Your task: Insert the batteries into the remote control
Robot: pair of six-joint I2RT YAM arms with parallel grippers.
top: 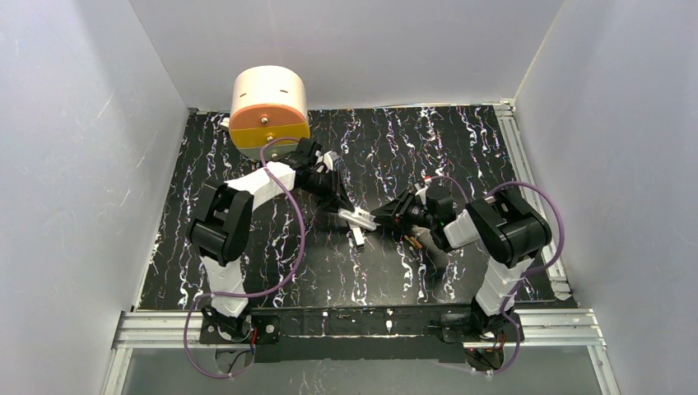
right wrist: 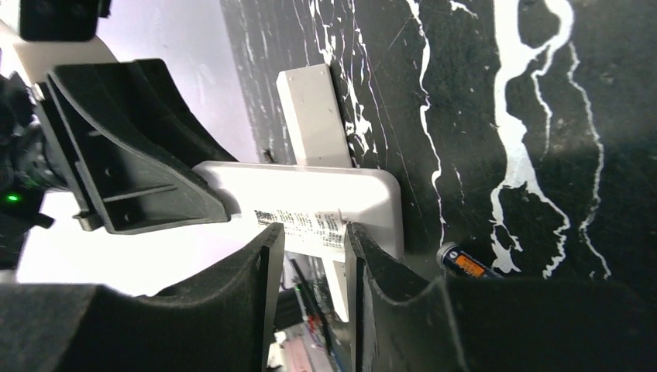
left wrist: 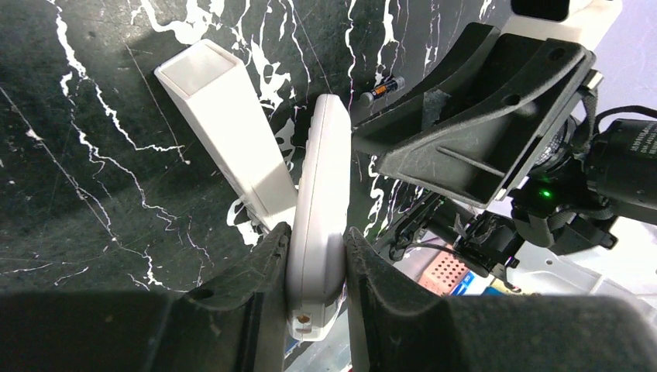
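Steadiness counts: left gripper [left wrist: 316, 236] clenches remote [left wrist: 321, 170], right gripper [right wrist: 311, 232] straddles its labelled back, hold unclear, so work gently without twisting.

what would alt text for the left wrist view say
The left gripper is shut on the white remote control, held edge-on over a dark marbled table. A hollow white bar lies beside it on the left, one small orange battery lies farther off, and the other arm's black finger fills the right side.
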